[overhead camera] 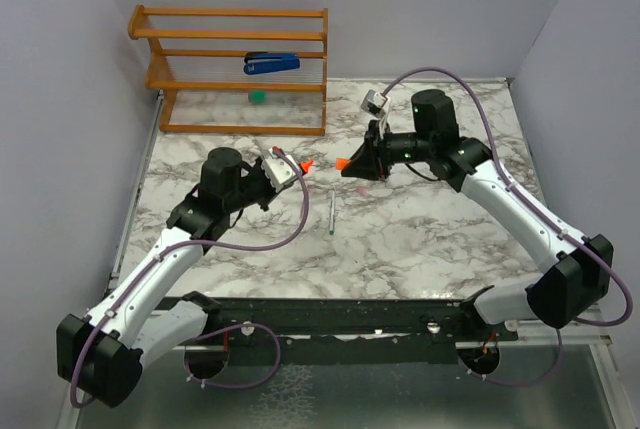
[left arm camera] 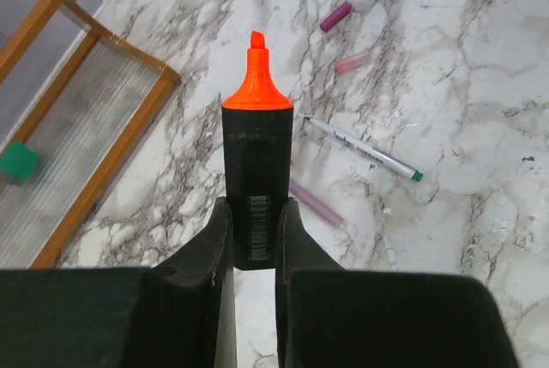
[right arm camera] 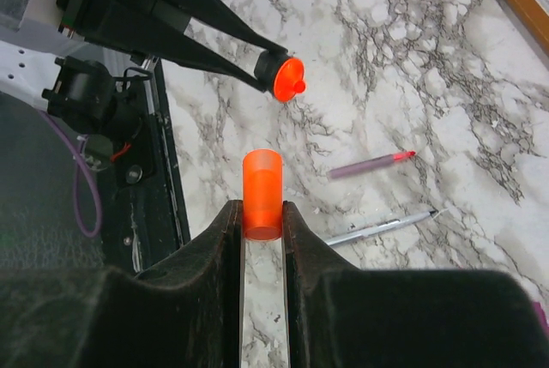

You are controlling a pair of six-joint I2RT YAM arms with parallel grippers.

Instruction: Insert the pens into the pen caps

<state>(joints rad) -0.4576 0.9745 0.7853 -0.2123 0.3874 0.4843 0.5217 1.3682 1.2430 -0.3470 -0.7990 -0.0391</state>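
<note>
My left gripper [left arm camera: 255, 229] is shut on the black marker body [left arm camera: 255, 171], one of the pens, with its orange tip pointing away from the jaws. My right gripper [right arm camera: 262, 218] is shut on the chunky orange pen cap [right arm camera: 262, 190], held above the table. From above, the marker tip [overhead camera: 305, 164] and the orange cap [overhead camera: 342, 163] face each other a short gap apart. On the marble lie the grey pen [left arm camera: 364, 150] and the pink pen [left arm camera: 316, 203]. Farther off are the purple cap [left arm camera: 335, 16] and the pink cap [left arm camera: 352, 62].
A wooden rack [overhead camera: 235, 69] stands at the back left, holding a blue stapler-like object [overhead camera: 271, 62] and a small green object [overhead camera: 258, 96]. The grey pen [overhead camera: 331, 212] lies mid-table between the arms. Grey walls close in on both sides.
</note>
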